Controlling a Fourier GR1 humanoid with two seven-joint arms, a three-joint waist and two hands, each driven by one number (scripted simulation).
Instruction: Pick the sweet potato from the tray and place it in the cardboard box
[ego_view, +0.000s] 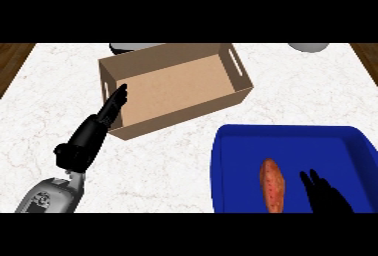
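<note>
Orange, firm-looking sweet potato (272, 185) is best taken across its thick middle by the right hand (325, 194), seen open-fingered and empty beside it.

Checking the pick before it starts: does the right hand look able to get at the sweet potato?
Probably yes. The right hand is open inside the blue tray, just beside the sweet potato, with nothing between them.

Black right hand (325, 195) cut off at lower edge; dark round object (127, 48) half hidden behind brown cardboard box (177, 87); pale round object (308, 47) cropped at top.
</note>
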